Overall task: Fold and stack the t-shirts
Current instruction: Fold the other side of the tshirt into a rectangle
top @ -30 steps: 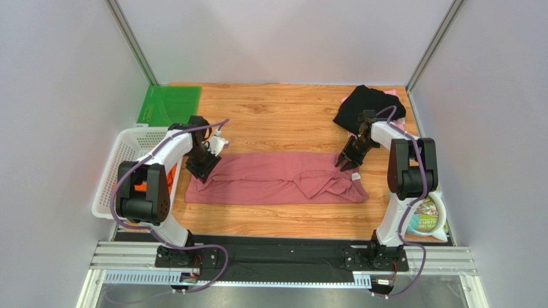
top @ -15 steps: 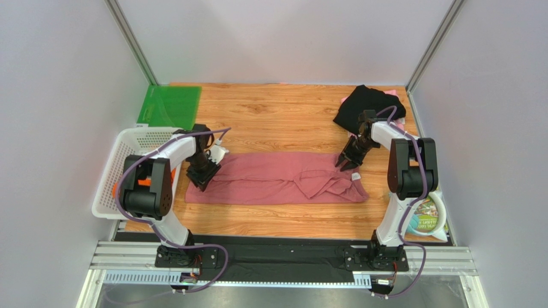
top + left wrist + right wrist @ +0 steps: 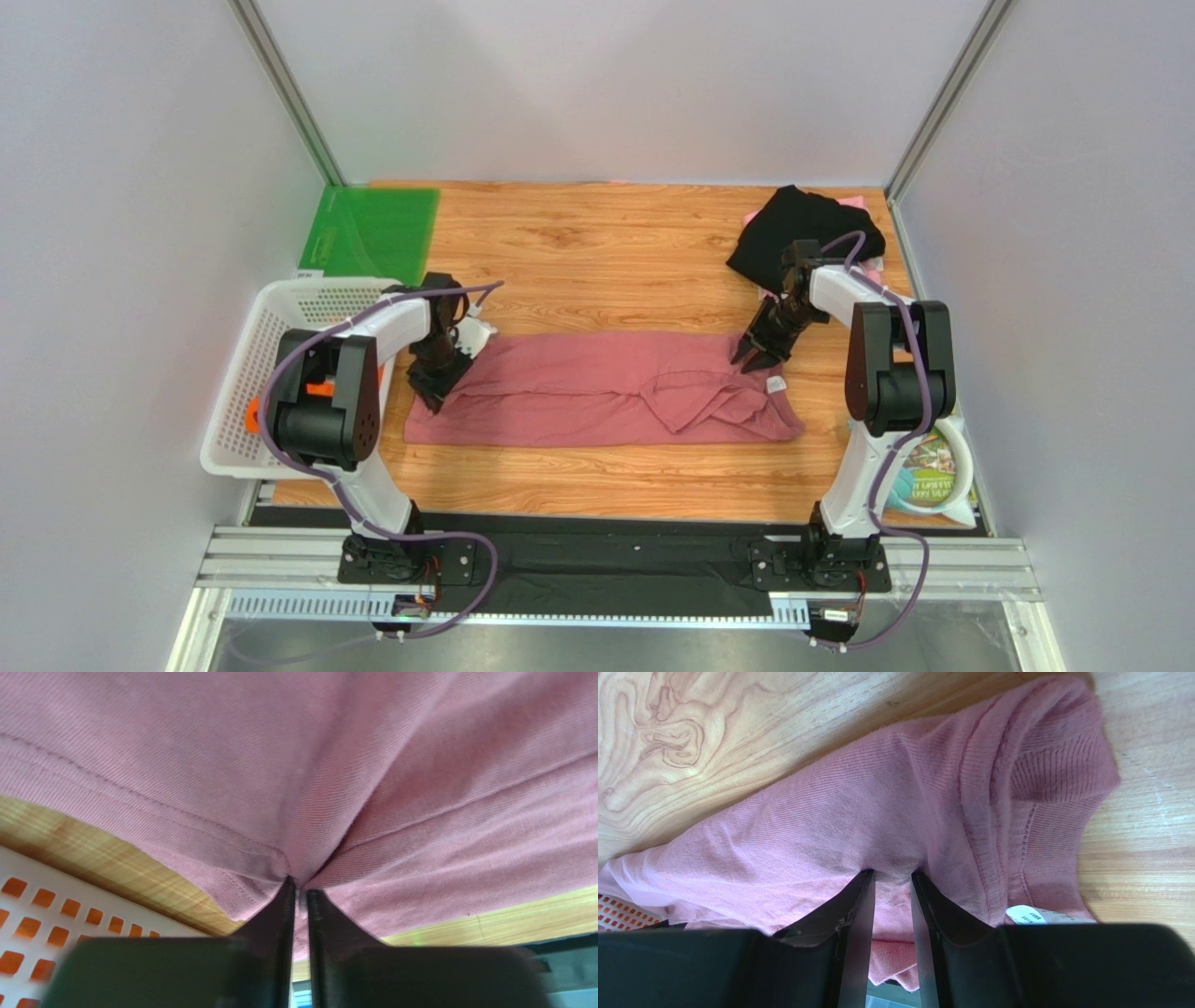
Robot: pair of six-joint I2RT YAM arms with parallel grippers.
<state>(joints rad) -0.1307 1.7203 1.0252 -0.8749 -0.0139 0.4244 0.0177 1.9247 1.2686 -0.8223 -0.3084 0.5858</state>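
The dusty-rose t-shirt (image 3: 603, 389) lies on the table as a long band folded lengthwise. My left gripper (image 3: 432, 381) is at its left end. In the left wrist view the left gripper (image 3: 300, 885) is shut on a pinched ridge of the rose cloth (image 3: 351, 756). My right gripper (image 3: 758, 357) is at the collar end. In the right wrist view the right gripper (image 3: 892, 875) is part open on the shirt (image 3: 829, 826), with the white neck label (image 3: 1032, 917) beside it. A black t-shirt (image 3: 807, 231) lies crumpled at the back right. Orange (image 3: 28, 903) shows through the basket's holes.
A white mesh basket (image 3: 267, 329) stands at the table's left edge, close to the left arm. A green mat (image 3: 372, 231) lies at the back left. A printed packet (image 3: 933, 469) sits beside the right arm's base. Grey walls close in the sides and back.
The left gripper has slid slightly toward the table's front edge and closed its jaws on the cloth. The right arm and the shirt's right end have not moved.
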